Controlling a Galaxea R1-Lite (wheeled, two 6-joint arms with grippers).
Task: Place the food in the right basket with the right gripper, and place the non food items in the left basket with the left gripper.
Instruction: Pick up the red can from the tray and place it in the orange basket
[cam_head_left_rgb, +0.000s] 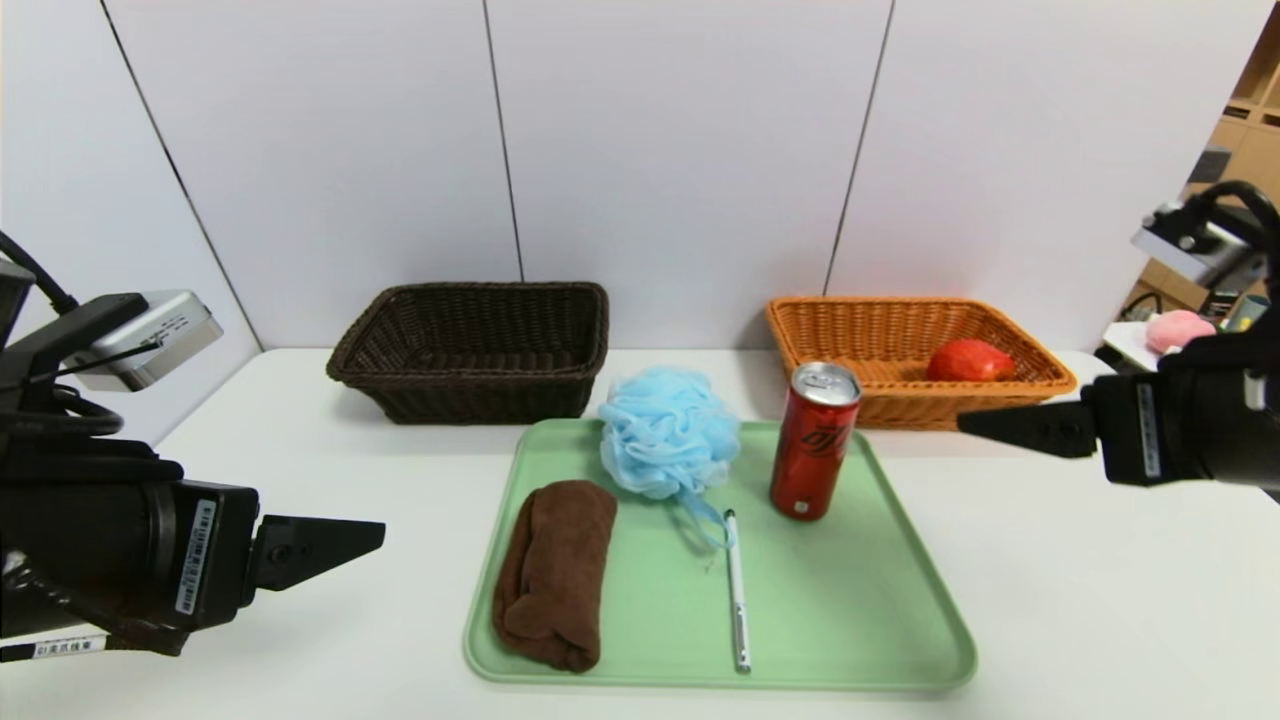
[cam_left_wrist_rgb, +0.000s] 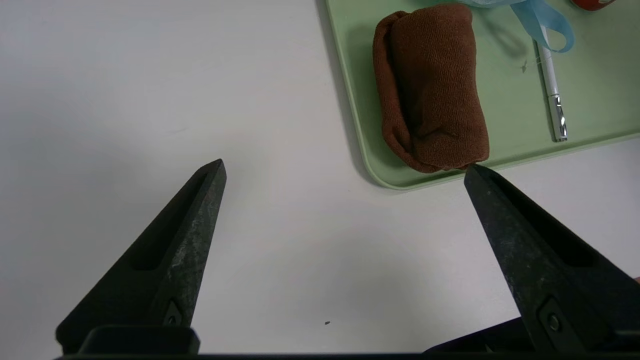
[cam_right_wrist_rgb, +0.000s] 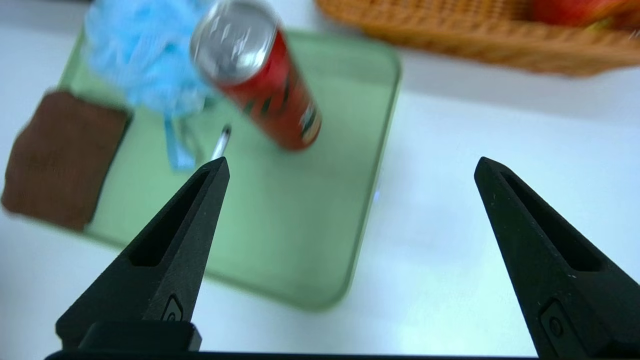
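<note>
The red can (cam_head_left_rgb: 815, 442) stands upright on the tray's (cam_head_left_rgb: 850, 620) far right part, its long axis vertical and silver top up. The right gripper (cam_right_wrist_rgb: 352, 159) hangs empty over the worktop (cam_head_left_rgb: 1080, 600) beside the tray, fingers spread and reaching inward; the left gripper (cam_left_wrist_rgb: 345, 162), likewise spread, hovers left of the tray.

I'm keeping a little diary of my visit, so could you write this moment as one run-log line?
right gripper: open, empty | apple: in orange basket | can: upright on tray | left gripper: open, idle
</note>
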